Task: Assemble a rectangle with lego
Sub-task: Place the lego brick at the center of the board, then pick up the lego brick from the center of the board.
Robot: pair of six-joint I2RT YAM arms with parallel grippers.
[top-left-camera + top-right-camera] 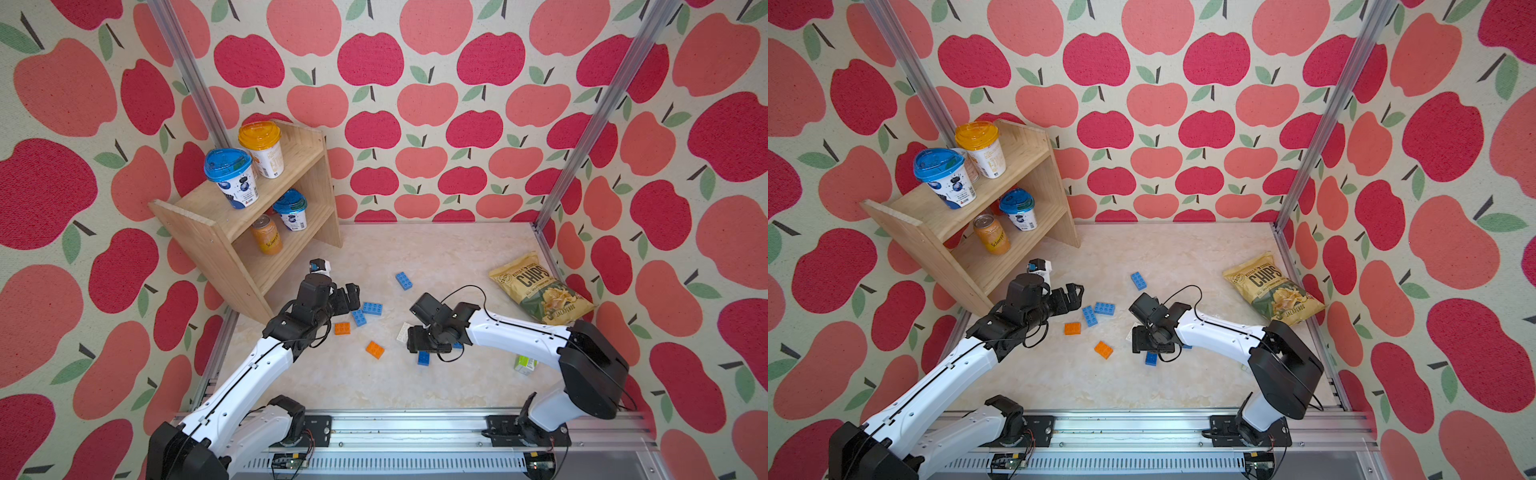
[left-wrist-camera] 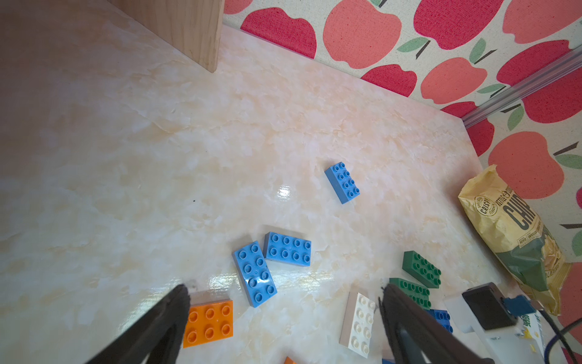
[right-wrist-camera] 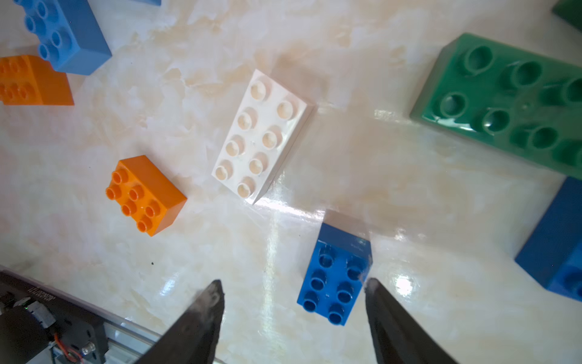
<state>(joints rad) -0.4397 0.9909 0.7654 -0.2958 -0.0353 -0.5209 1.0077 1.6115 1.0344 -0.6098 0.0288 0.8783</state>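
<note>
Right tool (image 3: 291, 290) open, empty. Dark blue brick (image 3: 335, 277) btwn fingers (image 3: 201, 315), off-centre; long axis along them. Re-centre before closing.

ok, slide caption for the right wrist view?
Right gripper open by dark blue brick; white brick and orange brick nearby.

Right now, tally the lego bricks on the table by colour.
Blue bricks: 5
Orange bricks: 2
Green bricks: 2
White brick: 1
Total: 10 visible
</note>
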